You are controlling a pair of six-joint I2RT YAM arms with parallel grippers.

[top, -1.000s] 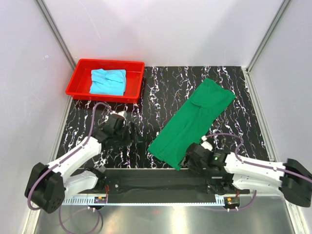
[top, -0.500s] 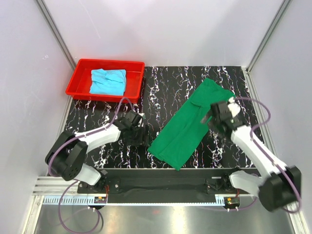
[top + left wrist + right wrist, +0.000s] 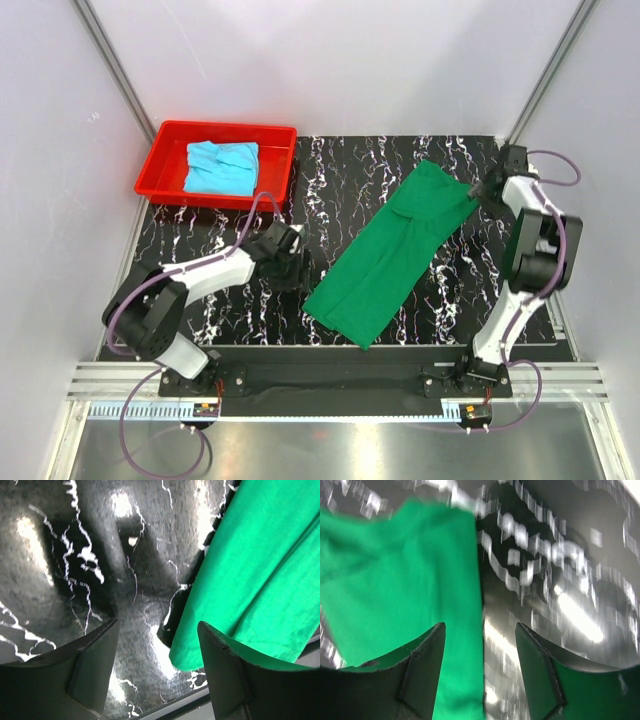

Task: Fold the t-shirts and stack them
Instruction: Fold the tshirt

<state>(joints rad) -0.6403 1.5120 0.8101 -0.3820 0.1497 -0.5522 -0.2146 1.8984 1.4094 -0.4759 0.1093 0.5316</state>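
Note:
The dark green t-shirt (image 3: 392, 254) lies folded lengthwise in a long diagonal strip on the black marbled table. The light cyan-blue t-shirt (image 3: 222, 166) lies bunched in the red tray (image 3: 160, 160). My left gripper (image 3: 292, 268) is open and empty, just left of the green shirt's near left corner (image 3: 195, 657). My right gripper (image 3: 484, 192) is open and empty at the shirt's far right corner. In the right wrist view the shirt's edge (image 3: 465, 610) runs between the jaws.
The red tray stands at the table's far left. Grey walls close in on three sides. A black rail (image 3: 330, 365) with the arm bases runs along the near edge.
My right arm has swung from the near edge to the shirt's far right corner. My left gripper has moved right toward the shirt's near left corner. The shirts have not moved.

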